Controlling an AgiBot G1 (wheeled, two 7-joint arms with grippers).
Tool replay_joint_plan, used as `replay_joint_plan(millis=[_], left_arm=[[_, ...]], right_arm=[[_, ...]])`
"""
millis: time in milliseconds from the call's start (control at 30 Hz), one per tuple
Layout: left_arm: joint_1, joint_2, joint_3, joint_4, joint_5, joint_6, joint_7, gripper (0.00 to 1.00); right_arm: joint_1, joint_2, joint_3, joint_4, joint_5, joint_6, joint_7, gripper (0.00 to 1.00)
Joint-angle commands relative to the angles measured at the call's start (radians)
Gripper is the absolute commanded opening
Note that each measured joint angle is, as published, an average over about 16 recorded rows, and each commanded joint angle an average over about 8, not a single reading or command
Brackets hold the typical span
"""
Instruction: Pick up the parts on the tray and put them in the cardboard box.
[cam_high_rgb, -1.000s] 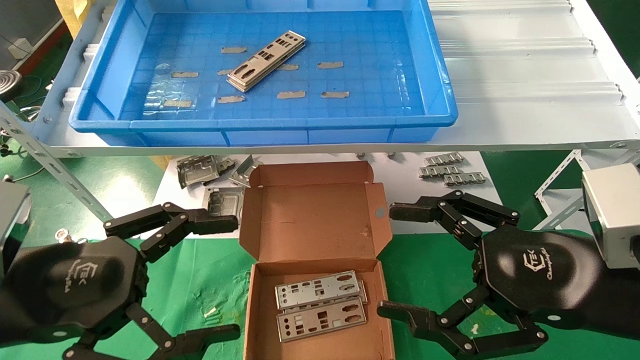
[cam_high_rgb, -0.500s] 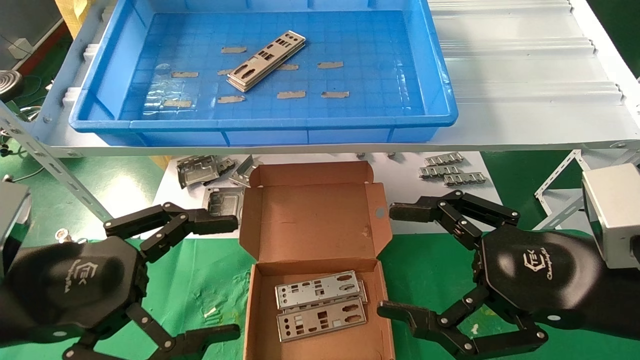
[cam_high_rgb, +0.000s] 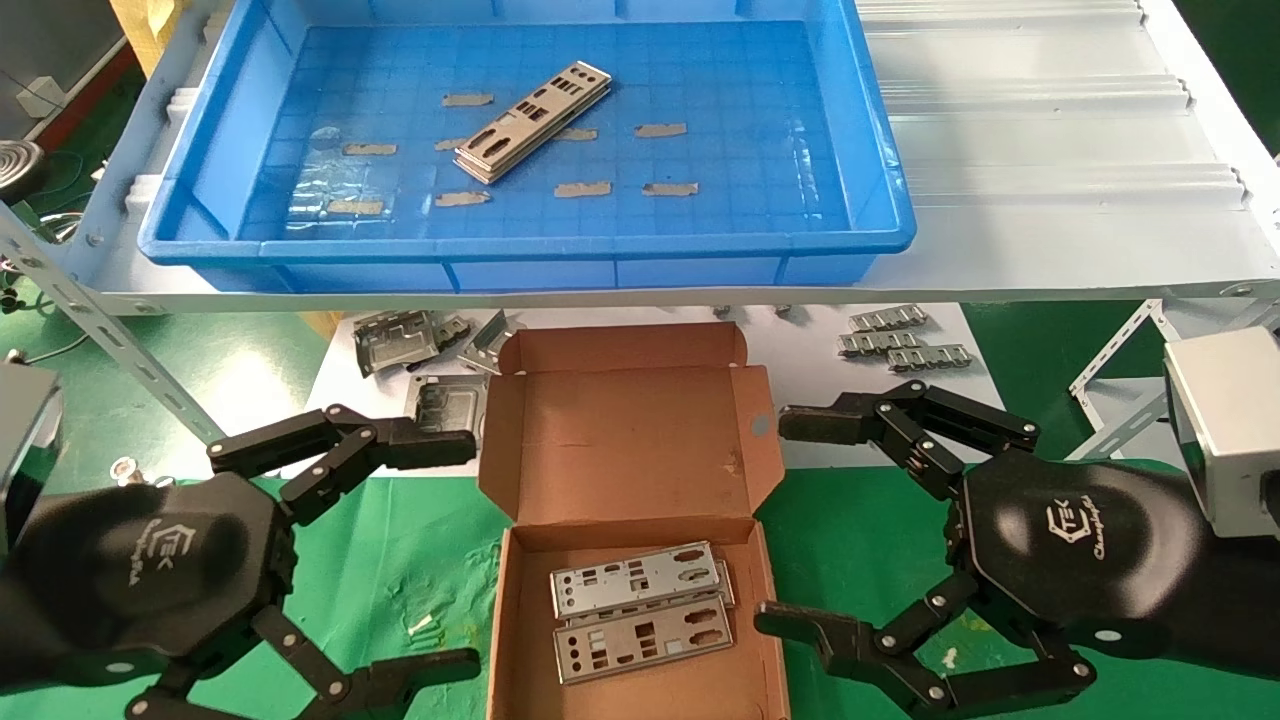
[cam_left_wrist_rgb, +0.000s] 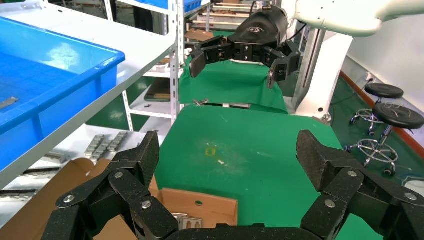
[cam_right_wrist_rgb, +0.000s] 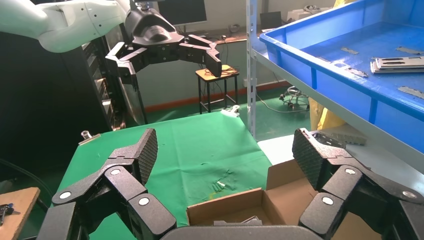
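Parts (cam_high_rgb: 533, 122) remaining: one small stack, lying on the tray (cam_high_rgb: 880, 200) floor left of centre, long axis running diagonally from near-left to far-right, up and ahead of both grippers. Left gripper (cam_high_rgb: 455, 545) is sitting slightly nearer; right gripper (cam_high_rgb: 775, 520) is flanking the cardboard box (cam_high_rgb: 630, 440) opposite. Both are gaping wide, holding nothing. At least three plates (cam_high_rgb: 640, 610) are already resting in the box. Tray floor is offering ample room around the stack.

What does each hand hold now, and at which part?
Nothing. The left hand and the right hand are both open, beside the cardboard box.
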Motion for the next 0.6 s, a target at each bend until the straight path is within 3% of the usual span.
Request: replay_joint_plan(millis=[33,600], left_arm=[[0.0,0.0,0.0,0.0,0.0,0.0,0.0,1.0],[0.0,0.0,0.0,0.0,0.0,0.0,0.0,1.0]], right_arm=[[0.0,0.0,0.0,0.0,0.0,0.0,0.0,1.0],[0.0,0.0,0.0,0.0,0.0,0.0,0.0,1.0]])
